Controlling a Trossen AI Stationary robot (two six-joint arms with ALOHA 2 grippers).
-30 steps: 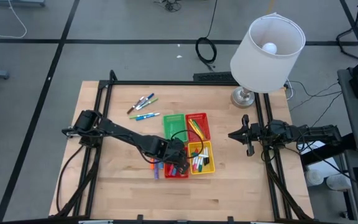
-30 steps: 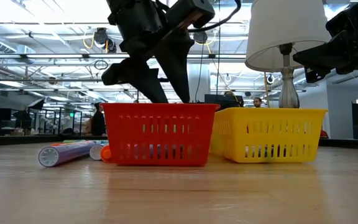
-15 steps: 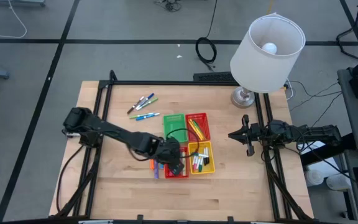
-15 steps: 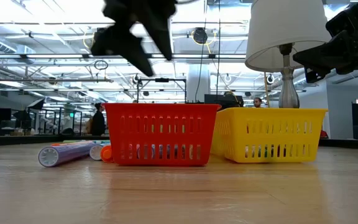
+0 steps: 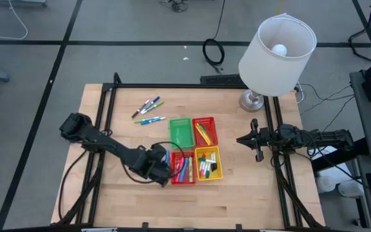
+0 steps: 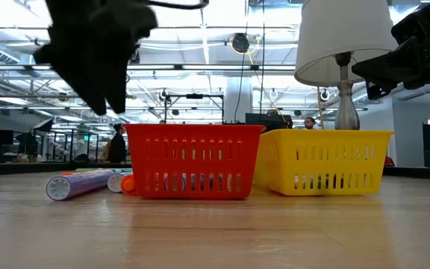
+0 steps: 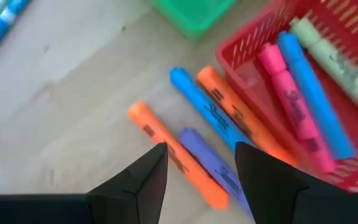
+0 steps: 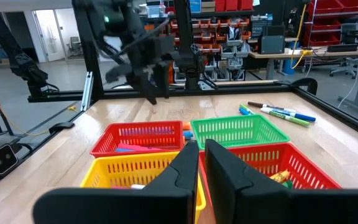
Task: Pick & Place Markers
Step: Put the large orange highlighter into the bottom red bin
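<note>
Four highlighters lie flat on the table against the near red basket's point(image 5: 183, 169) left side: an orange one point(image 7: 174, 155), a purple one point(image 7: 215, 171), a blue one point(image 7: 205, 114) and a second orange one point(image 7: 244, 119). Inside that basket lie pink point(image 7: 289, 106), blue point(image 7: 316, 93) and pale green point(image 7: 342, 63) ones. Thin markers point(image 5: 147, 109) lie loose near the far left. My left gripper point(image 7: 201, 163) point(image 5: 157, 169) hangs open above the four highlighters, left of the basket, touching nothing. My right gripper point(image 5: 256, 140) waits shut at the table's right edge.
A green basket point(image 5: 180, 131), a far red basket point(image 5: 204, 130) with markers and a yellow basket point(image 5: 209, 163) with markers stand packed in a square with the near red one. A lamp point(image 5: 276, 45) stands at the far right corner. Bare wood lies near and left.
My left gripper has risen out of the near red basket and swung toward the table's left, and now hangs over the highlighters beside the basket. Its fingers stay open. The baskets and the loose markers have not moved.
</note>
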